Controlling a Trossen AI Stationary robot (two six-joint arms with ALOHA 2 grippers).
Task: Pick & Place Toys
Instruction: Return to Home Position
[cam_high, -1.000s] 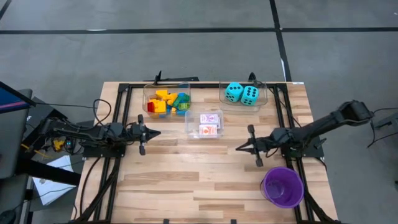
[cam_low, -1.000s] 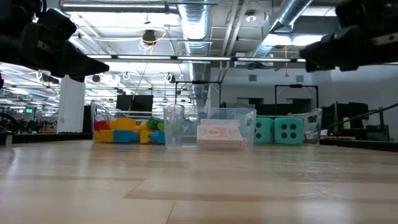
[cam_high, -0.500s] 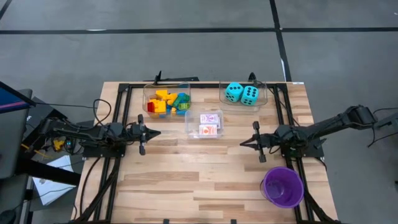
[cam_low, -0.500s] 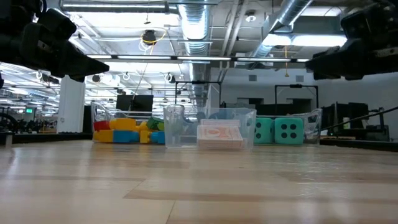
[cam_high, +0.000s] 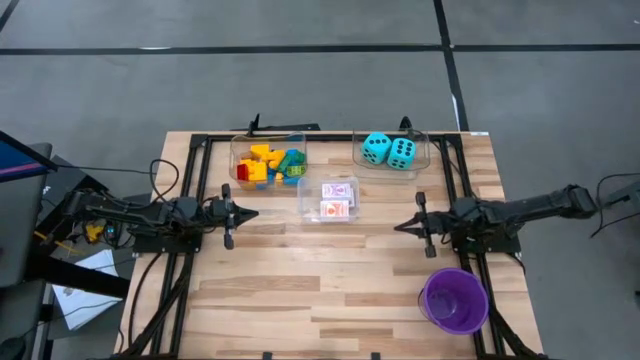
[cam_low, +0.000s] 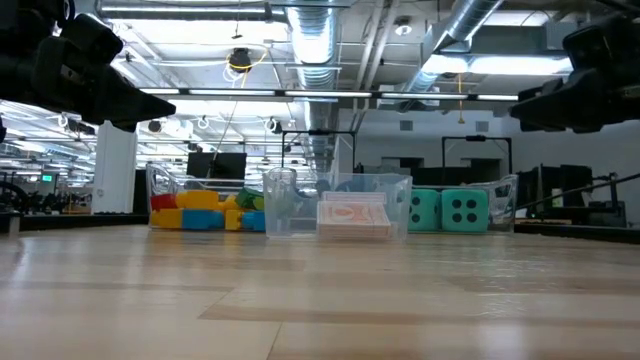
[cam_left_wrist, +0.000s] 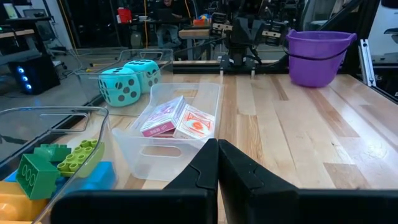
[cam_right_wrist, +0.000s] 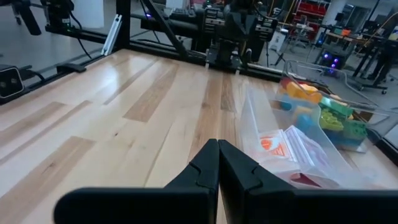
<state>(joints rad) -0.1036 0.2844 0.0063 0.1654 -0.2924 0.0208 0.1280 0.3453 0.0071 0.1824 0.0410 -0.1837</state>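
At the table's (cam_high: 300, 290) near right corner stands the purple cup (cam_high: 455, 300). Mid-table, the left gripper (cam_high: 243, 213) and right gripper (cam_high: 402, 226) hover at opposite sides, fingers pressed together, empty. Beyond them the middle bin (cam_high: 303, 200) holds card packs (cam_high: 339, 198). At the far edge, the far-left bin (cam_high: 236, 150) holds bricks (cam_high: 268, 165) and the far-right bin (cam_high: 424, 150) holds two dice (cam_high: 390, 150).

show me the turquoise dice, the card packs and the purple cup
turquoise dice (cam_high: 402, 152): high view, top face of one die
card packs (cam_high: 338, 208): high view, top of one pack
purple cup (cam_high: 455, 302): high view, bare inside bottom
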